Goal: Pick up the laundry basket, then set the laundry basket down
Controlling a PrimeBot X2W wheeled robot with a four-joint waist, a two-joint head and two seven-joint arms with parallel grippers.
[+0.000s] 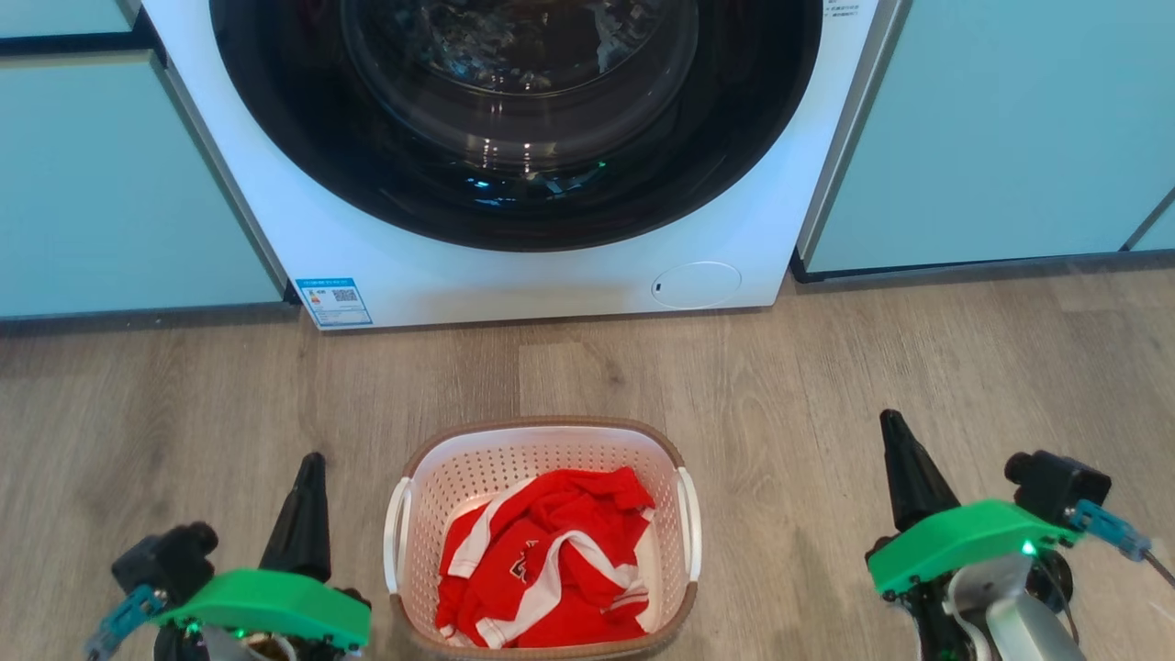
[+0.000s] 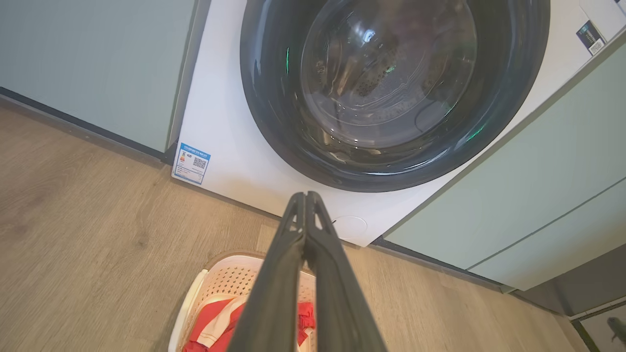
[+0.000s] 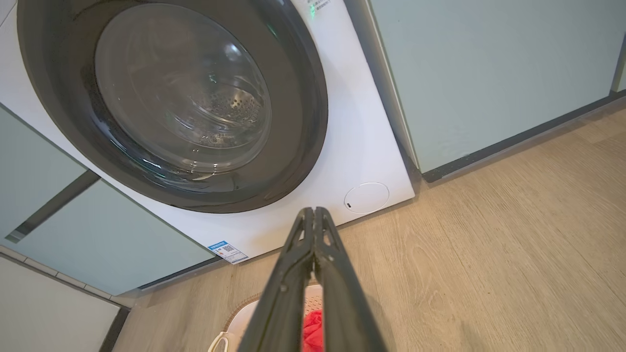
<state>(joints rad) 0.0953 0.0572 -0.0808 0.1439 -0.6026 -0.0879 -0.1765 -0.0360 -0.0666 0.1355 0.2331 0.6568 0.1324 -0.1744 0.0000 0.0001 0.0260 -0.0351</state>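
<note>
Big white washer (image 1: pixel 551 275) at the back, round dark glass door (image 1: pixel 514 128), pale green cabinets (image 1: pixel 119 184) either side. Wooden floor (image 1: pixel 872 358) in front. Down on that floor, centred before the washer, apart from it: laundry basket (image 1: pixel 542 425), red-and-white garment (image 1: pixel 542 560) heaped inside. Flanking the basket, clear of its white handles (image 1: pixel 397 532): left gripper (image 1: pixel 312 459) and right gripper (image 1: pixel 889 418), both clenched empty, fingertips (image 2: pixel 297 211) pressed together, pointing toward the washer.

L gripper (image 1: pixel 310 470) & R gripper (image 1: pixel 892 430) held up, well apart, both w/ jaws pressed together, pointing fwd.
</note>
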